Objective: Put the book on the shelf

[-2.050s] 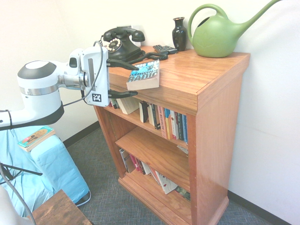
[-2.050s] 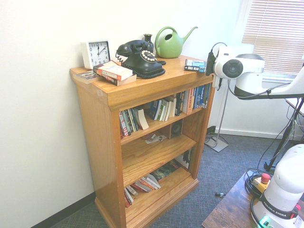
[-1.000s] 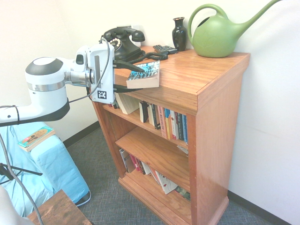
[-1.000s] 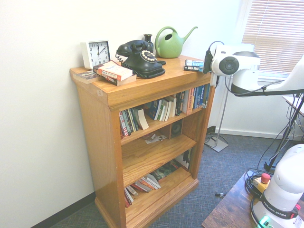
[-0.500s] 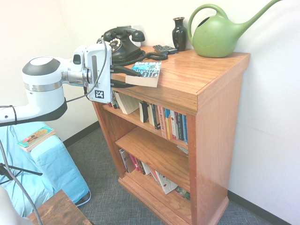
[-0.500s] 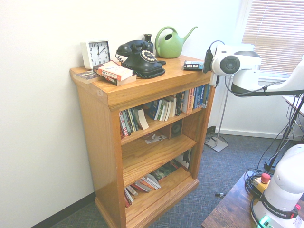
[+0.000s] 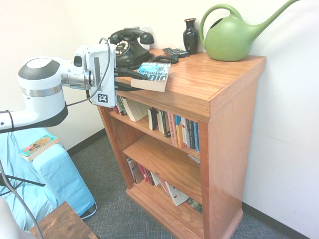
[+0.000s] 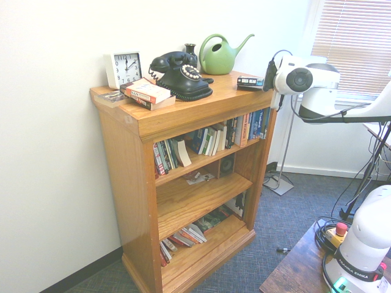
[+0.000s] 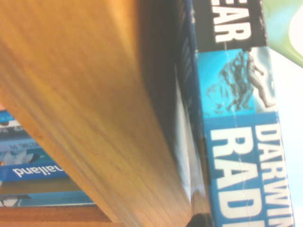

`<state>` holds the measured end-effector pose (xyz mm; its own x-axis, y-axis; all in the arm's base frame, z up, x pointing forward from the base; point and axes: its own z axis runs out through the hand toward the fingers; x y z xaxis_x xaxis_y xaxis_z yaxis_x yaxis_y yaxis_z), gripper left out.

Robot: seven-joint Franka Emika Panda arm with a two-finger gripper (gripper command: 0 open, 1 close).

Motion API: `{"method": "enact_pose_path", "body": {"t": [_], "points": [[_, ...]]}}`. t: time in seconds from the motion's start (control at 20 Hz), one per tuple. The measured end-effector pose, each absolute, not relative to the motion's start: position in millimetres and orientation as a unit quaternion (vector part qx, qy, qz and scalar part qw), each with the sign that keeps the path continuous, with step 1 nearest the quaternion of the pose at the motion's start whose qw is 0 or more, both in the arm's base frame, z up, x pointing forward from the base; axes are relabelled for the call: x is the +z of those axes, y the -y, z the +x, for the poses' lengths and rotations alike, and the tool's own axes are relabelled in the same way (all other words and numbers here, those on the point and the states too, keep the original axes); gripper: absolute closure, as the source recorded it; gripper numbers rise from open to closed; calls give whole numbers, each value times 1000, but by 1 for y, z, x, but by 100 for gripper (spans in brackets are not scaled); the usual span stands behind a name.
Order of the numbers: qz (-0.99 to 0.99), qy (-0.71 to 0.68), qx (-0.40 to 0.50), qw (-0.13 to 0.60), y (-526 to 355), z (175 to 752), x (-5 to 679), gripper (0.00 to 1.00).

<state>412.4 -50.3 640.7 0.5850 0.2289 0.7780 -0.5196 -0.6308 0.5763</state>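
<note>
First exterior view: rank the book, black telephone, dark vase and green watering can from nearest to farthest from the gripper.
1. Book, clamped in the gripper, at the bookcase top's front edge.
2. Black telephone, just behind.
3. Dark vase, by the wall.
4. Green watering can, far corner.

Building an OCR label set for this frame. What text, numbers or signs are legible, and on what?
"DARWIN", "RAD…" (cut off), "…EAR": spine of the book, wrist view.
"…ailand": spine of a shelved blue book.
"FRANKA EMIKA": base of the robot, faint.
Numerals 1 to 12: clock dial.
Black-and-white square marker, no words: on the pincer.
Other shelved spines, orange book cover: too small to read.
</note>
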Motion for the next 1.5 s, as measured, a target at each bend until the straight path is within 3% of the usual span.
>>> {"method": "enact_pose_path", "body": {"t": [0.4,0.9,1.15,1.5], "points": [[813,153,481,289,5,336,679,100],[849,163,489,113,-74,235,600,100],[859,144,489,45,-110,229,593,100],[874,143,463,30,-126,264,551,100]]}}
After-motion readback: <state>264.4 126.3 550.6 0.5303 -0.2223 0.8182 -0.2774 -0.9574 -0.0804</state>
